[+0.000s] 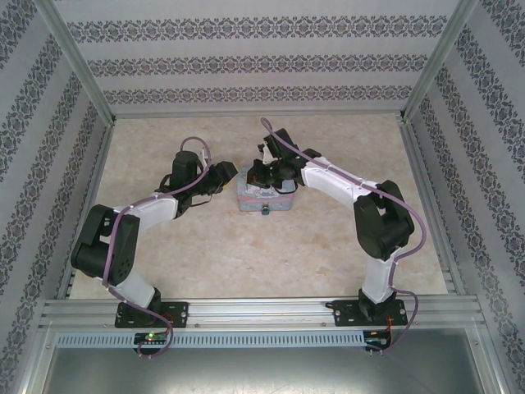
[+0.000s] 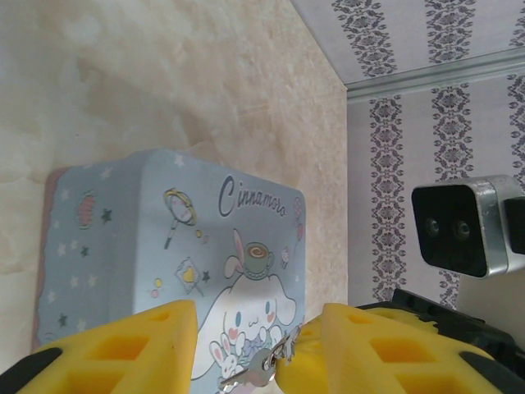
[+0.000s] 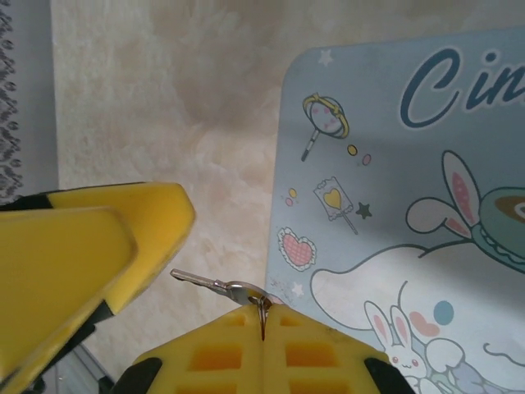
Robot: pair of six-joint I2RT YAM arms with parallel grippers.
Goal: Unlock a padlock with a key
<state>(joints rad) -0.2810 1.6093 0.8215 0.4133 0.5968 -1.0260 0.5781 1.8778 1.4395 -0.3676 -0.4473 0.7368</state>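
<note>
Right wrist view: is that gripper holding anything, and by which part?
Yes: the right gripper pinches the key by its head end, blade sticking out free.

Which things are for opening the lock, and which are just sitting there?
For the job: key, tiny dark padlock at the tin's front edge, right gripper holding the key.
Just sitting there: cartoon tin, table.

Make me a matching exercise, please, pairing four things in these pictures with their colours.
Things:
1. tin
2. key
3. tabletop
4. right gripper's fingers

Colours:
A. yellow
B. pale blue with cartoon print
C. silvery
D. beige, marbled

Pairs: 1-B, 2-C, 3-D, 4-A
</note>
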